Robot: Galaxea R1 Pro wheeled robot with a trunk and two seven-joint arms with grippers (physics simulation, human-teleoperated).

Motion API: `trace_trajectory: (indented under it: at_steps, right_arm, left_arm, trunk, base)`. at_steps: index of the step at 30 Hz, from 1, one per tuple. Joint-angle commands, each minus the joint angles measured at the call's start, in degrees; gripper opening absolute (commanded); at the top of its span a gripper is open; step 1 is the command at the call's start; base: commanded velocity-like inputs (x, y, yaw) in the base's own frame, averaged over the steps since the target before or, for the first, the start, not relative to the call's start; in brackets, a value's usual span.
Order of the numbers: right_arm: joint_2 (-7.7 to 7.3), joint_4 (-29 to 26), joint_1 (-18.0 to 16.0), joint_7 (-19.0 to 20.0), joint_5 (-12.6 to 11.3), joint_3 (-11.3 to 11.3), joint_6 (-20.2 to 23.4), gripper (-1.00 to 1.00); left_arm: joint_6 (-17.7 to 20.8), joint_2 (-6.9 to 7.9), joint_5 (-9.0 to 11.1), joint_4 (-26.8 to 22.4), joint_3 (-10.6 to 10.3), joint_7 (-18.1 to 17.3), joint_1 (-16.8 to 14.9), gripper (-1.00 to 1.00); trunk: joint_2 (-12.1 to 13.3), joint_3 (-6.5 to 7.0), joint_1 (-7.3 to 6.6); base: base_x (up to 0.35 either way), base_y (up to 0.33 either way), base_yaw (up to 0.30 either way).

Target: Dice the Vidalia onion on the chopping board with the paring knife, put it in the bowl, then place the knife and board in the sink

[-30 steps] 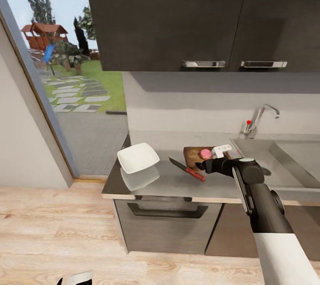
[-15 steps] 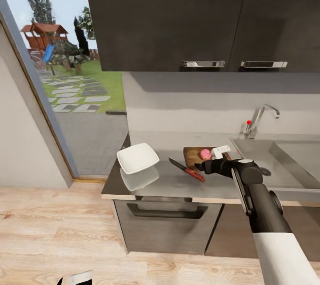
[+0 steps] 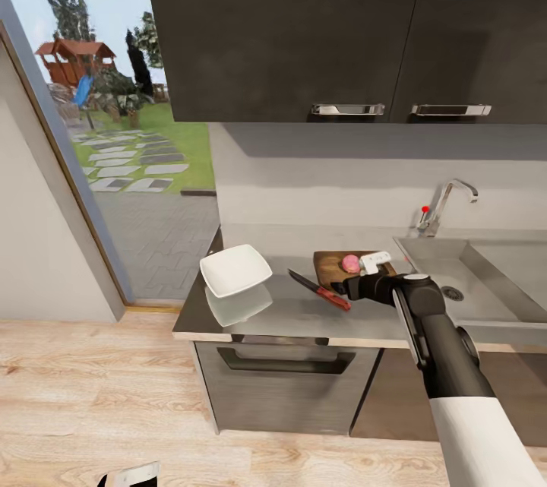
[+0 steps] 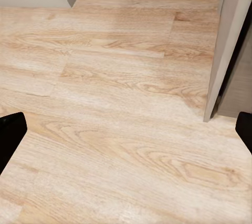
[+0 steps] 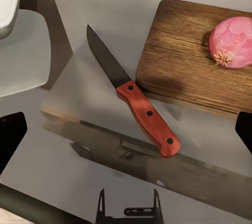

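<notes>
Head view: dark wall cabinets up top, glass door onto a garden at the left, pale wooden floor below. Long grey counter under the cabinets, oven front beneath it. Steel sink sunk at the counter's right end, chrome tap with red-tipped lever behind it. Right arm reaching in from the lower right, right gripper hovering above the counter near the front edge of the chopping board, close to the knife handle; jaws spread wide, holding nothing, dark tips at both edges of the right wrist view. Left gripper hanging low over the floor beside a cabinet corner, jaws likewise spread and empty.

White square bowl resting on the counter's left part, mirrored in the glossy surface, well apart from the board. Brown wooden board flat on the counter just left of the sink. Paring knife lying flat on the counter just beside the board, between board and bowl, red handle toward the counter's front edge, dark blade pointing away toward the wall. Vidalia onion, whole and pinkish, sitting on the board near its middle, clear of the jaws.
</notes>
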Motion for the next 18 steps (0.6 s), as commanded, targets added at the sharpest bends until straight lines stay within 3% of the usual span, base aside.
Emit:
trace_trajectory:
  at_steps: [1,18]
  right_arm:
    - [0.0,0.0,-0.1,0.6,0.6,0.0,0.2,1.0]
    - [0.0,1.9,0.0,0.7,0.6,-0.1,-0.3,1.0]
  left_arm:
    - [-0.3,-0.03,0.2,0.2,-0.5,0.2,-0.1,1.0]
    - [-0.3,0.04,0.2,0.2,-0.5,0.2,-0.1,1.0]
  trunk:
    - [-0.1,-0.1,0.02]
    - [-0.1,-1.15,0.02]
  base:
    - [0.0,0.0,0.0]
    - [0.0,0.0,0.0]
